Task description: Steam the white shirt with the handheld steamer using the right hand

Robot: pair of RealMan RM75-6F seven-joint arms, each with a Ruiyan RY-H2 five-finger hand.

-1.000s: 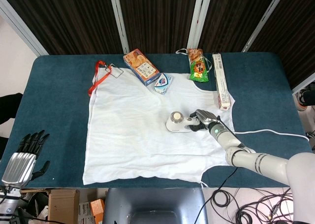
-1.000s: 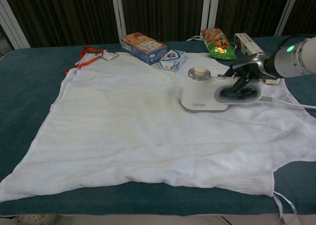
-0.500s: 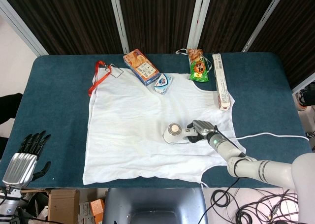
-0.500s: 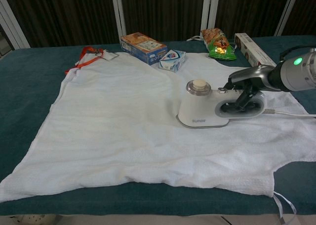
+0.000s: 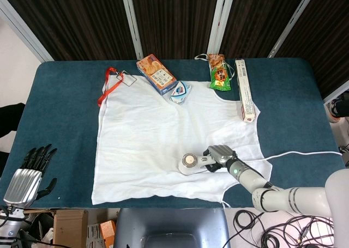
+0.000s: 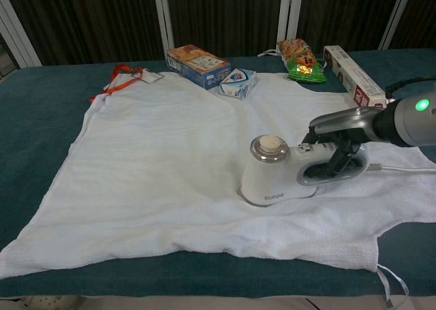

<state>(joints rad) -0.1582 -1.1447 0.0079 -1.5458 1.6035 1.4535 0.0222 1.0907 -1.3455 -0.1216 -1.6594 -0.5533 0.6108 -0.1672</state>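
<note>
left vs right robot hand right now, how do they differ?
The right robot hand grips the steamer by its handle on the white shirt; the left robot hand holds nothing, fingers extended. The right is over the table; the left sits over its near-left corner. Both have dark fingers and a silver back.

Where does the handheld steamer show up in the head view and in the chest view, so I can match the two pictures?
Head view: the handheld steamer sits low and right of centre on the white shirt, near its bottom hem, gripped by the right hand.
Chest view: the handheld steamer is right of centre, mid-frame.
Shared landmark: the green snack bag at the table's far edge.
</note>
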